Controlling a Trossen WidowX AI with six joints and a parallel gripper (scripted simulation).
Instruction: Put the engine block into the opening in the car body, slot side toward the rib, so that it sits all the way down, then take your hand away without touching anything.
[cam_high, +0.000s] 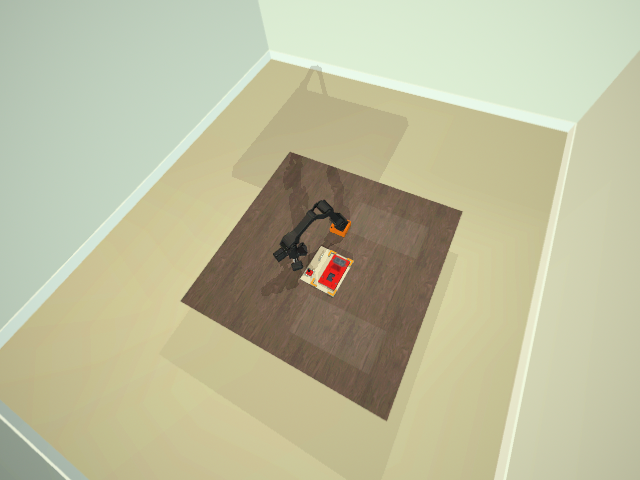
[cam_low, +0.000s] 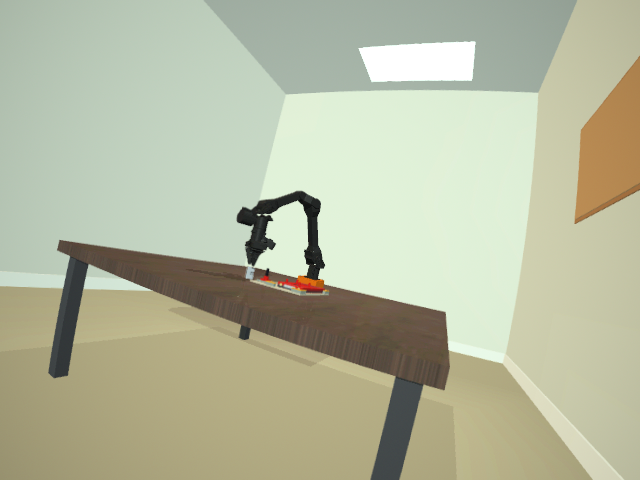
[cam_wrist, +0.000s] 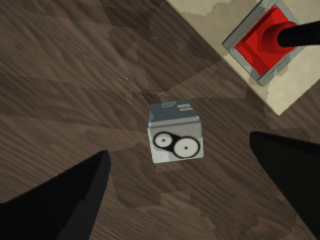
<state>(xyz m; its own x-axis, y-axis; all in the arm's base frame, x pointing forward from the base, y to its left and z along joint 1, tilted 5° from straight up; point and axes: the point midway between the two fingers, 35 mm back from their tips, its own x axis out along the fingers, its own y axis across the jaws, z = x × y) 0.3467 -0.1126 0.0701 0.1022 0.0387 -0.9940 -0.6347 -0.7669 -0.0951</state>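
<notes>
The engine block (cam_wrist: 176, 142) (cam_low: 249, 273) is a small light-grey block with a darker slanted face and two white discs joined by a black outline. It stands on the table just off the board's edge, clear of the car body. My gripper (cam_wrist: 178, 148) (cam_low: 251, 264) is open around it, with bare gaps on both sides between the block and the black fingertips. The red car body (cam_high: 326, 283) (cam_low: 310, 287) lies on the cream board, with dark grey parts on it. Its opening and rib are too small to make out, and it is outside the wrist view.
The cream board (cam_high: 317, 264) (cam_wrist: 281, 100) lies beside the block. Near its close corner is a grey-framed red piece (cam_wrist: 257, 47) (cam_high: 309, 272) with an upright black peg (cam_wrist: 300, 36) (cam_low: 267, 271). Yellow-orange pieces sit around the board's edges. The orange arm base (cam_high: 339, 231) is beyond the board.
</notes>
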